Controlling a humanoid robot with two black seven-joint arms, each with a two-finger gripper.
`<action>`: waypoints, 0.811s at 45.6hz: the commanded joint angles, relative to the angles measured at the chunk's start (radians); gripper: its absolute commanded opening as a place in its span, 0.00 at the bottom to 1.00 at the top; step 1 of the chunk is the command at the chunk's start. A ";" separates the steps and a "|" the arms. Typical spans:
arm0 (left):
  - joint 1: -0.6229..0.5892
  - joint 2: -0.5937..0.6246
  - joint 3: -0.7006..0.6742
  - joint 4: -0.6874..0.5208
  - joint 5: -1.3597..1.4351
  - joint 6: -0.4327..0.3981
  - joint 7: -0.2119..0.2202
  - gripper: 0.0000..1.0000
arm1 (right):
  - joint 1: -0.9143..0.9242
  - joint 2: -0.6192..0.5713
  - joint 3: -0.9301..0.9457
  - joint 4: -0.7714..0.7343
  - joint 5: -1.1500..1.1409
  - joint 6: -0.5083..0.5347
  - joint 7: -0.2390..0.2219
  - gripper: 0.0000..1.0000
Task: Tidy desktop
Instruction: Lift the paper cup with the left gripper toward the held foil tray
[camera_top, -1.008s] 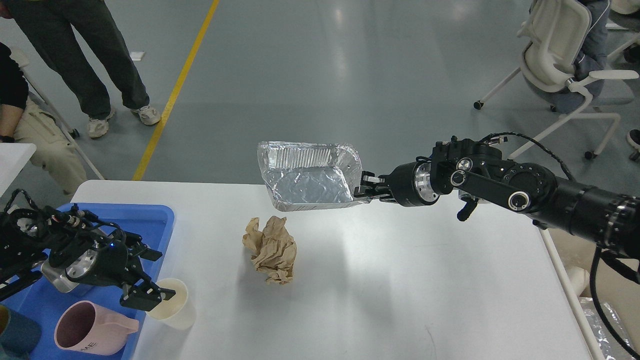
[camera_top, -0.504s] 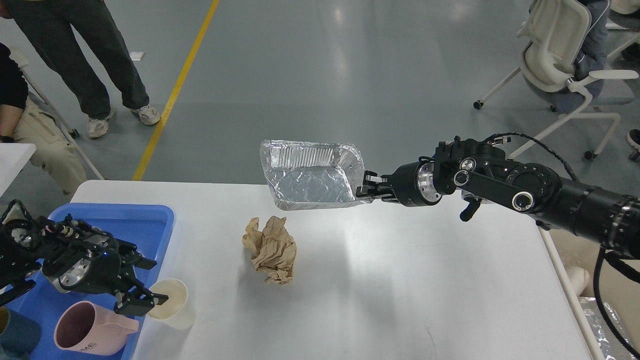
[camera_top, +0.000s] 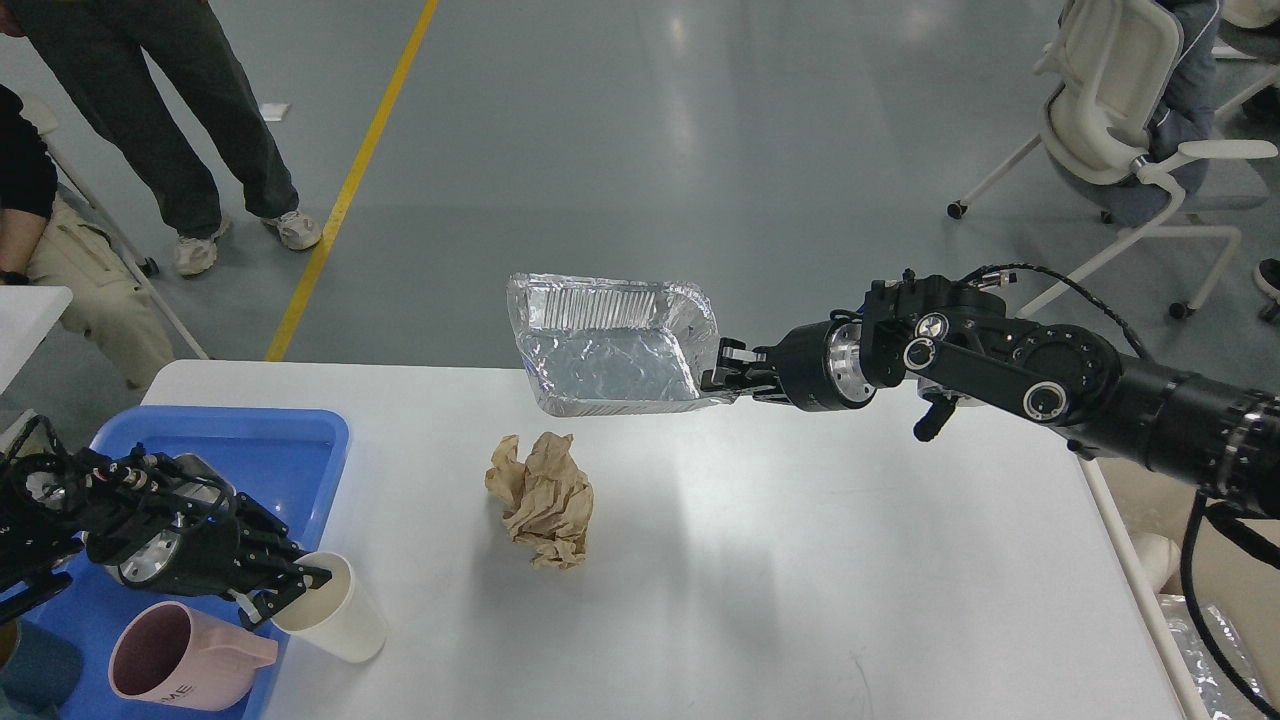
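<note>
In the head view, your right gripper (camera_top: 722, 375) had its fingers clamped on the foil tray (camera_top: 612, 345), held above the far edge of the white counter (camera_top: 800, 560). Thin foil was light and buckled easily, so the rolled rim was your best hold. Your left gripper (camera_top: 285, 590) pinched the white paper cup (camera_top: 335, 607) by its rim. Against half a second before, the tray sat slightly left and the cup leaned.
</note>
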 joint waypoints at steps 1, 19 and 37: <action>0.001 0.006 -0.001 0.002 0.000 0.003 -0.001 0.00 | -0.004 0.001 -0.003 -0.002 0.000 0.000 0.000 0.00; 0.001 0.046 -0.033 -0.001 0.000 0.095 0.011 0.00 | -0.012 0.007 -0.006 -0.003 0.000 -0.011 -0.002 0.00; 0.007 0.176 -0.185 -0.142 -0.219 0.089 0.022 0.00 | -0.024 0.010 -0.017 -0.012 -0.006 -0.011 0.000 0.00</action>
